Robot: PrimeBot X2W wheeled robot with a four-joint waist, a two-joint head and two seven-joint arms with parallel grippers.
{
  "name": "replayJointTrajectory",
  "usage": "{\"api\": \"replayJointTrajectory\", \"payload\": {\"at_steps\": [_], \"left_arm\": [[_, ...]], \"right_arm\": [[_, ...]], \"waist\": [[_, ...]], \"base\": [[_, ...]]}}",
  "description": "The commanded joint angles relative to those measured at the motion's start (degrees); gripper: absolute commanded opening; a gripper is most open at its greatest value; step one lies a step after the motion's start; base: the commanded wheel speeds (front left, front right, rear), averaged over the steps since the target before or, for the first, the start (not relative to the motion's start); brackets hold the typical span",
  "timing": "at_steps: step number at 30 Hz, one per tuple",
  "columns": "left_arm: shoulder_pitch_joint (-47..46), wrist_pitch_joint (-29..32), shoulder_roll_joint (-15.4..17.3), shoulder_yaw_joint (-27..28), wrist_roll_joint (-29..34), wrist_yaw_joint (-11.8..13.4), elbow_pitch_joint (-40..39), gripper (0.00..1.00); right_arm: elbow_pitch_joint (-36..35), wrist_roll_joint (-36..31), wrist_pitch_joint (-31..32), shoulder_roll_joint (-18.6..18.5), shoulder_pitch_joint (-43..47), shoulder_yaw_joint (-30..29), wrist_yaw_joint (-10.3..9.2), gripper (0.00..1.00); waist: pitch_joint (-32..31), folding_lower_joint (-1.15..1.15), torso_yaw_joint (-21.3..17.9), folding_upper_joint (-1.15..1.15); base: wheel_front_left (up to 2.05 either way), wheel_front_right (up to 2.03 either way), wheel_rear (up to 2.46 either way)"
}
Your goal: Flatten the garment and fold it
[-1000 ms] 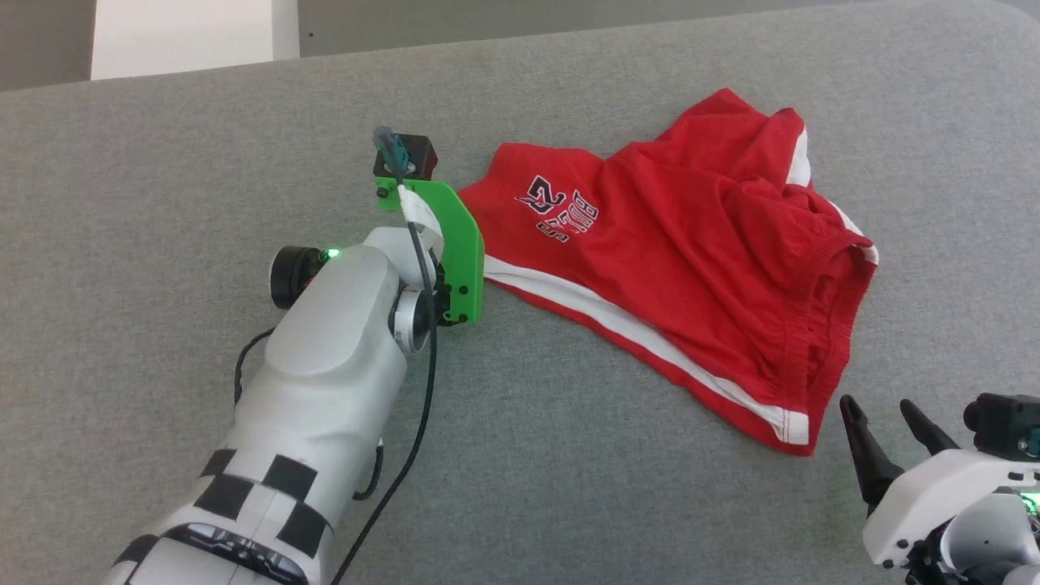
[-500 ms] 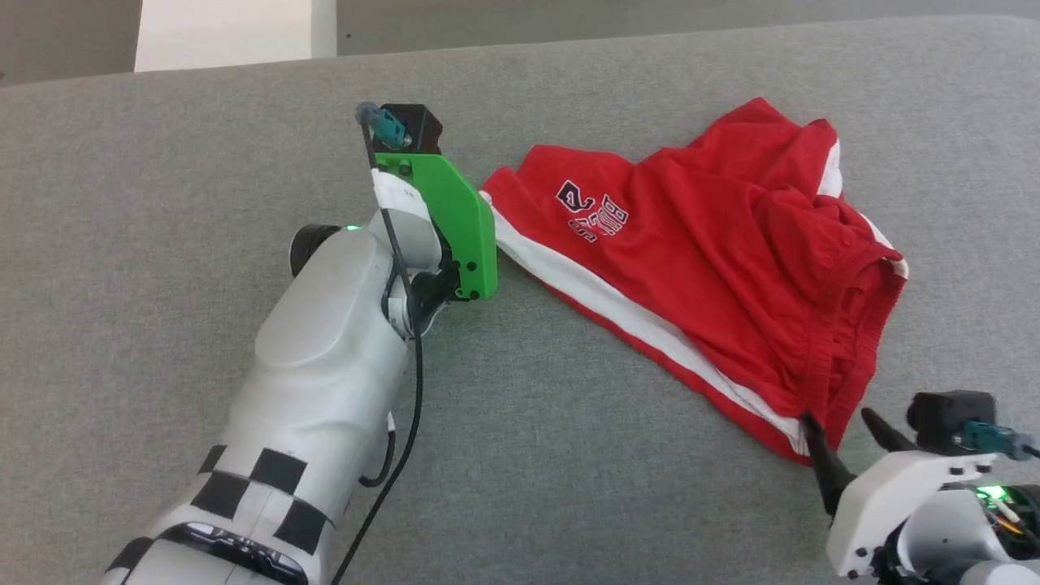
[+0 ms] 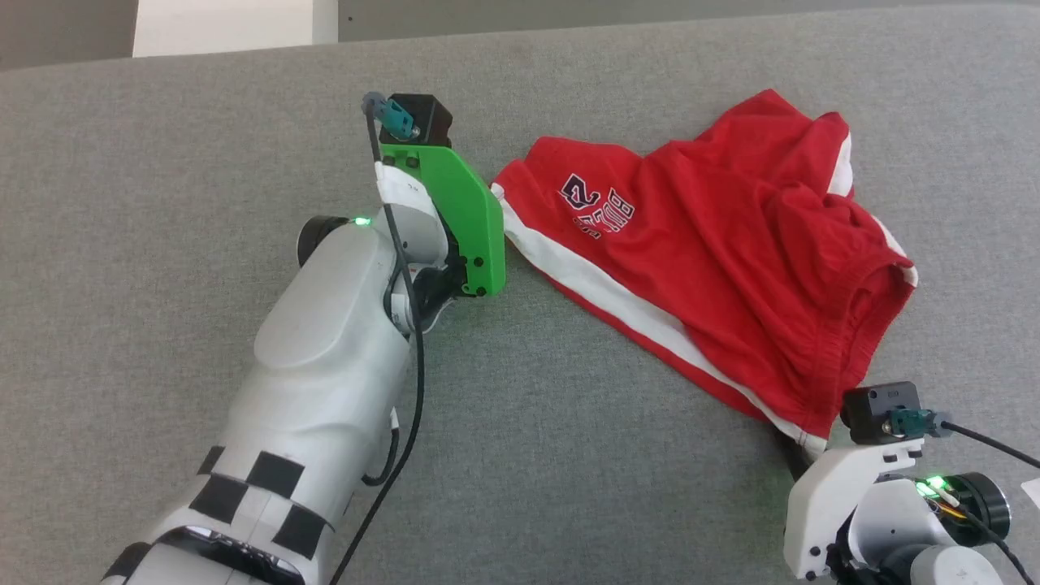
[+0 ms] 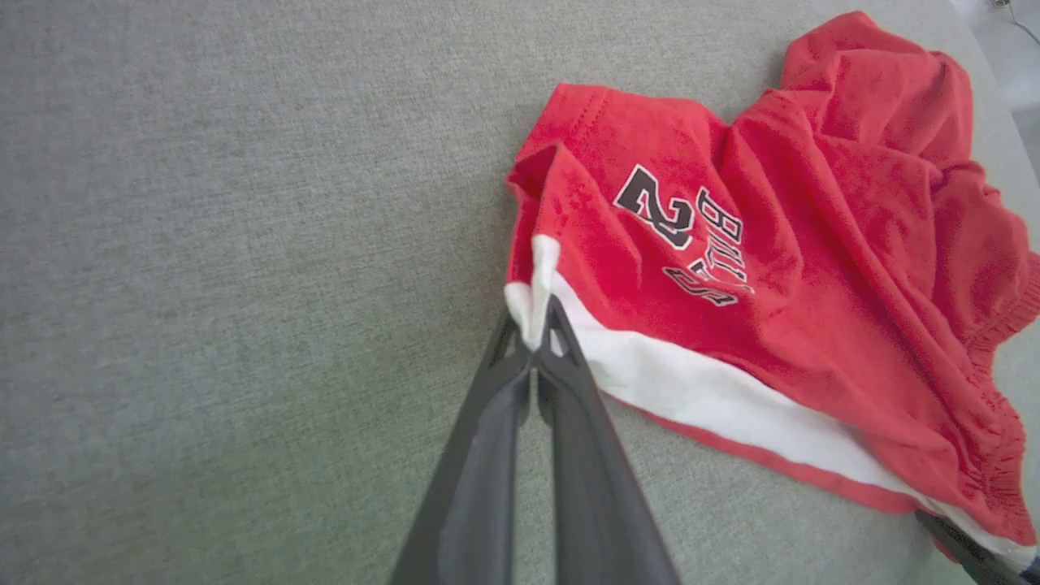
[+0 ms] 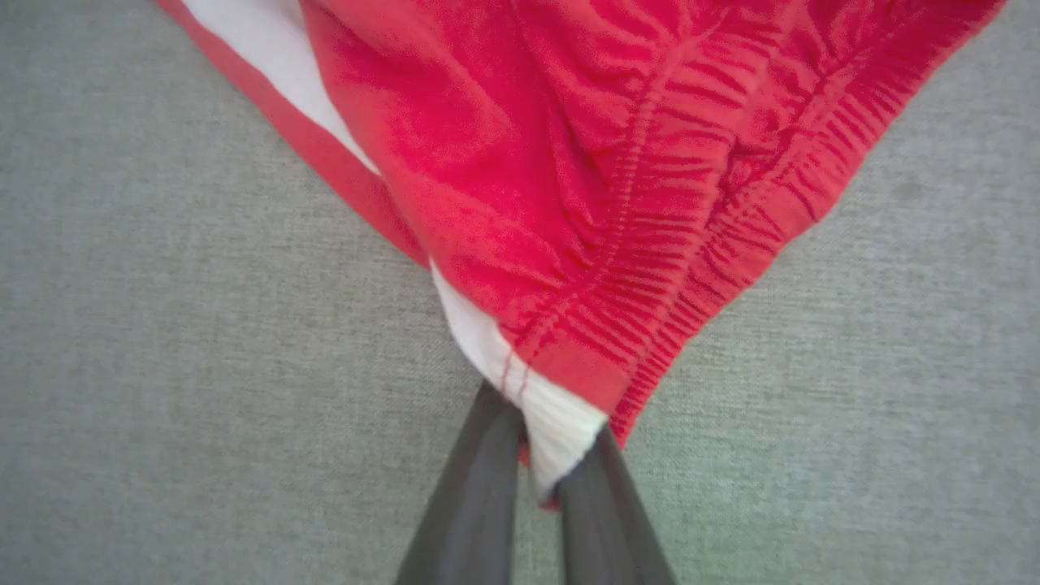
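Near right: gripped white-trimmed waistband corner of garment [image 3: 715,268] in closed right gripper [image 5: 552,439]. Farther left: pinched white hem corner in closed left gripper [image 4: 536,325]. Sprawled rumpled between, bunched far right, on grey padded surface [image 3: 569,455].

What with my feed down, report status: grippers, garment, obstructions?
Left gripper shut on garment, white-banded hem corner. Right gripper shut on its waistband corner. Garment rumpled on grey surface, not flat. No obstruction seen.

Right pincer [image 5: 543,463] reached garment [image 3: 715,252] corner, clamped; left pincer [image 4: 539,329] clamped too.
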Motion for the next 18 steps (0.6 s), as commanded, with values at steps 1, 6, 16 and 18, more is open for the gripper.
{"api": "replayJointTrajectory", "payload": {"at_steps": [1,6,16,18], "left_arm": [[0.96,-0.14,0.34,0.07,-0.33,0.05,-0.24,0.0],[2.28,-2.8,-0.01,5.35,-8.39,-2.15,-3.7,0.0],[-1.71,-5.78,1.28,12.12,-14.19,-1.49,-11.3,0.0],[-2.48,-6.37,2.02,13.27,-14.45,-0.94,-12.92,0.0]], "right_arm": [[0.2,0.57,0.6,0.14,-0.5,0.32,-0.08,0.0],[-8.77,15.81,6.82,-6.44,-6.36,1.29,-0.08,0.0],[-14.01,30.65,17.33,-13.31,-22.59,-3.91,-0.08,0.0],[-13.43,31.96,18.82,-13.63,-25.75,-4.56,-0.08,0.0]], "waist": [[-0.41,0.0,-0.03,0.0],[-5.84,0.0,0.01,0.0],[-13.02,0.0,1.91,0.0],[-14.22,0.0,2.36,0.0]], "base": [[0.0,0.0,0.0],[0.0,0.0,0.0],[0.0,0.0,0.0],[0.0,0.0,0.0]]}}
